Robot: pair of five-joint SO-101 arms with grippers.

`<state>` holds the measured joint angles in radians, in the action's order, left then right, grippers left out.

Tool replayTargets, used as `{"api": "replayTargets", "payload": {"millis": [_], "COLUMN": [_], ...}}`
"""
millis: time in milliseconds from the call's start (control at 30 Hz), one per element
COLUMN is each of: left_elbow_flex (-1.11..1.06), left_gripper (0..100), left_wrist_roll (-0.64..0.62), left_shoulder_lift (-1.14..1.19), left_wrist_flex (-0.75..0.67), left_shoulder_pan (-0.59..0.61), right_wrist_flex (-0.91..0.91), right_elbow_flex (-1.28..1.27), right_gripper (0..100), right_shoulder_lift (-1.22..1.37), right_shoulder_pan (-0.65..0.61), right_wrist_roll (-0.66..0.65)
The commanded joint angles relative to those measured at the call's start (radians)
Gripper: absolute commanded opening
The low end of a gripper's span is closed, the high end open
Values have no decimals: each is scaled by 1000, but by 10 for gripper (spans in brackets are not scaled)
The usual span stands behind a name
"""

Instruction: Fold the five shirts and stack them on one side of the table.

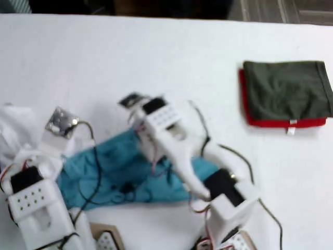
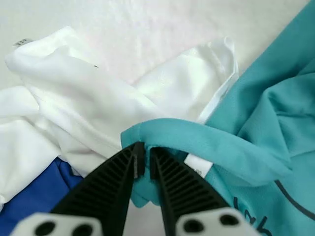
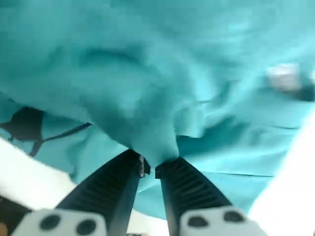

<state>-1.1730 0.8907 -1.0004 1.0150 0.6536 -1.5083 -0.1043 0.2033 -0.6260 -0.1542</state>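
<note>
- The teal shirt [image 1: 125, 172] lies crumpled at the near side of the surface [image 1: 156, 52], a bit left of the middle.
- The left gripper [image 2: 145, 162] is pressed together on a rolled edge of the teal shirt, at its left end.
- The right gripper [image 3: 150, 169] pinches a bunch of the teal cloth, at the far side of the shirt.
- A white shirt [image 2: 88, 98] lies in a heap at the left, touching the teal shirt.
- A blue shirt [image 2: 34, 196] peeks out from under the white one.
- A folded dark green shirt [image 1: 286, 91] sits on a folded red shirt [image 1: 281, 123] at the far right, well apart from the rest.
</note>
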Motion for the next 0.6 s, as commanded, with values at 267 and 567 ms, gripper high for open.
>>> {"api": "replayTargets", "payload": {"millis": [267,567], "left_elbow_flex": [4,4], "left_gripper": [26,26], "left_wrist_roll": [3,3], "left_shoulder_lift": [-11,-11], "left_wrist_flex": [-17,-17], "left_shoulder_pan": [5,5], "right_wrist_flex": [-33,48], "right_elbow_flex": [71,71], "right_gripper": [87,171], "right_shoulder_lift": [1,165], "right_shoulder_pan": [76,54], "right_wrist_roll": [-51,-51]}}
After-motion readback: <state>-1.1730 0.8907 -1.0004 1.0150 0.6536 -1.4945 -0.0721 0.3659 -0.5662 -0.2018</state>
